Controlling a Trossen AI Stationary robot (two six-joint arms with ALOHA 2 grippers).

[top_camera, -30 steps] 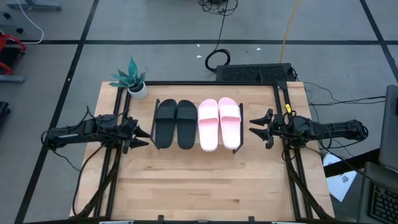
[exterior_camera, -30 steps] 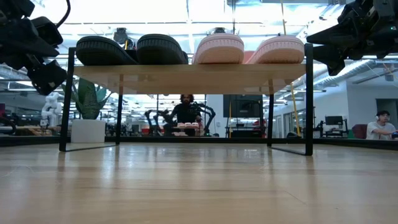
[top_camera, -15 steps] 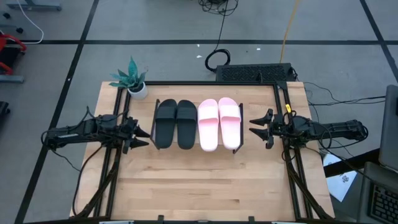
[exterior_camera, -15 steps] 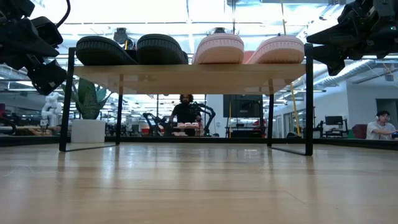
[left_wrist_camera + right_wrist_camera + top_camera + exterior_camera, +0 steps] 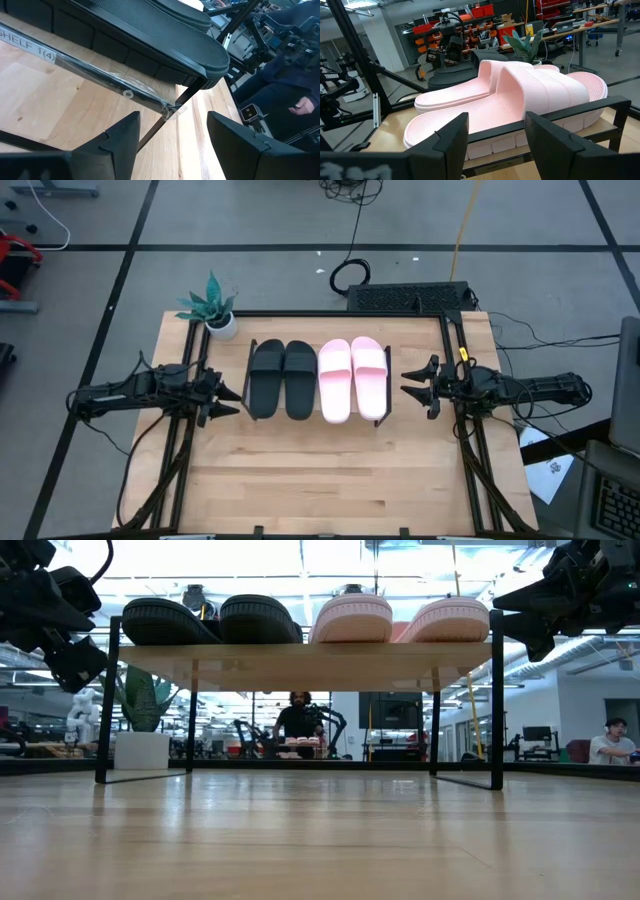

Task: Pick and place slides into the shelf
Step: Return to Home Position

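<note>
Slides [image 5: 352,620] line the top of the shelf [image 5: 300,652] in the low view. From above, the black pair [image 5: 283,378] sits beside the pink pair [image 5: 353,377] mid-worktop [image 5: 320,470]. The left gripper [image 5: 232,400] and right gripper [image 5: 408,387] flank the shelf, both released.

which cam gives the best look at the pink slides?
High view: both pink slides show whole from above, side by side. Low view shows only their ends over the shelf board. Right wrist view shows them close but from one side, the far one partly hidden. Left wrist view shows mainly the black slides.
</note>
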